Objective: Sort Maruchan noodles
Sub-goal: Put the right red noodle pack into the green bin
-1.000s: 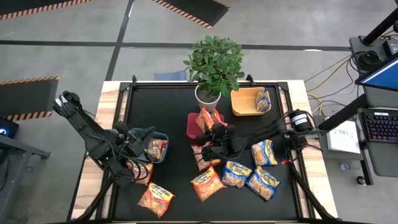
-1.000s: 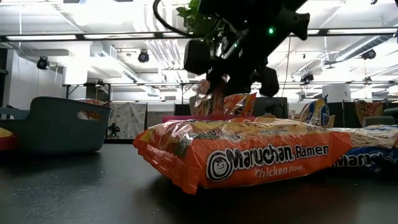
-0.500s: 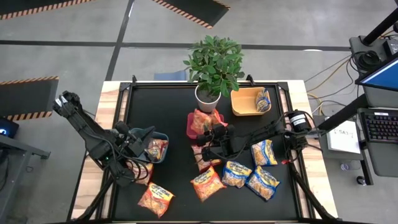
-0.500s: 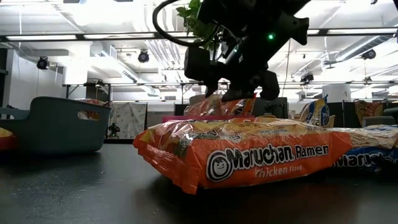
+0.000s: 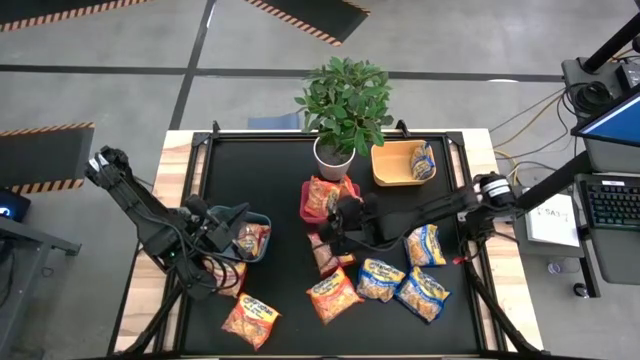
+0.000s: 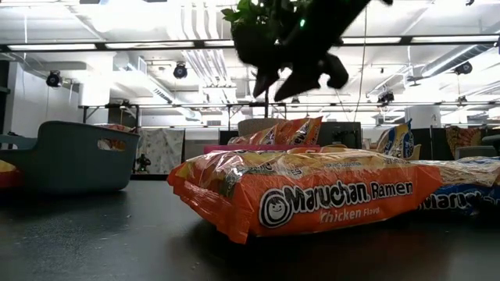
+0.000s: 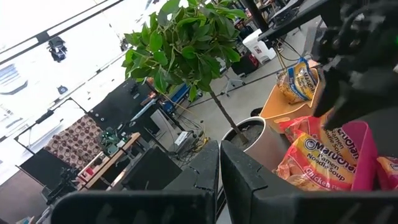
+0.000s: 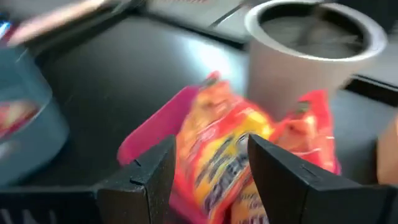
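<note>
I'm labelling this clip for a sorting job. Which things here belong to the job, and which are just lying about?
Job:
- loose noodle packets on the mat
- red bin with orange packets
- orange bin with a blue packet
- blue bin with a packet
- right gripper, fingers open, over the red bin
- left gripper, shut, at the blue bin

Lying about:
- potted plant
- keyboard

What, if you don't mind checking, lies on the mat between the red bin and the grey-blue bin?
In the high view nothing lies there: only bare black mat separates the red bin from the grey-blue bin, which holds a noodle packet.
</note>
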{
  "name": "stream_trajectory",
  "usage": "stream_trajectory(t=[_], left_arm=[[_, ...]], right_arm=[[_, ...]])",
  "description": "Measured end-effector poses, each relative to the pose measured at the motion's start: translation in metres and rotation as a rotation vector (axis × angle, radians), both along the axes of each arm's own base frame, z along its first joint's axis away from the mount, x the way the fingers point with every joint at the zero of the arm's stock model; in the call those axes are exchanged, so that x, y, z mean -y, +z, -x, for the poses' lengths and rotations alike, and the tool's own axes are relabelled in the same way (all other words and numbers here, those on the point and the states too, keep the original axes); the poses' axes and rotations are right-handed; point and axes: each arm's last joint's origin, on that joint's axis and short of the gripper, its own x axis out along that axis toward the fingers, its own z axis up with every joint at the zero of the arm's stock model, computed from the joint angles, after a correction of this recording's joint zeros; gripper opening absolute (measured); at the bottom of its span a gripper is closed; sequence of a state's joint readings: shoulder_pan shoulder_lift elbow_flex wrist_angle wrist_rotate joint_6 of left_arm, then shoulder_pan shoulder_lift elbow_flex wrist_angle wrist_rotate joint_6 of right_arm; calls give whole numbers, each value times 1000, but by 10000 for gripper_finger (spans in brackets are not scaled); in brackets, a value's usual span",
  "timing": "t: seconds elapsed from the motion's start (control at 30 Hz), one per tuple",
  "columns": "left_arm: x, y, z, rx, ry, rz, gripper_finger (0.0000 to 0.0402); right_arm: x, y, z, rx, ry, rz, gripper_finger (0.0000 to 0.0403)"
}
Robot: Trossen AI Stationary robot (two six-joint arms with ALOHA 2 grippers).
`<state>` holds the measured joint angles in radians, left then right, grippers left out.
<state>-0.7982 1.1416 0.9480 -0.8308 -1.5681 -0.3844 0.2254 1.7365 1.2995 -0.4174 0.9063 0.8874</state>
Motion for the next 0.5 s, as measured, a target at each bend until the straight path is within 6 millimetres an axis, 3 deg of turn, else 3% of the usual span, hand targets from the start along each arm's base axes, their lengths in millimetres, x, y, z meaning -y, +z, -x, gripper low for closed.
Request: stream_trajectory(t=[0.23,0.5], left_arm=[[1,-2,-3,-50,-54,94,0],[12,-8,-12,-50,-188,427,0]], right_arm=[[-13,23,10,-130,356,-84,185],[-34,20,25,-306,565,-86,175]])
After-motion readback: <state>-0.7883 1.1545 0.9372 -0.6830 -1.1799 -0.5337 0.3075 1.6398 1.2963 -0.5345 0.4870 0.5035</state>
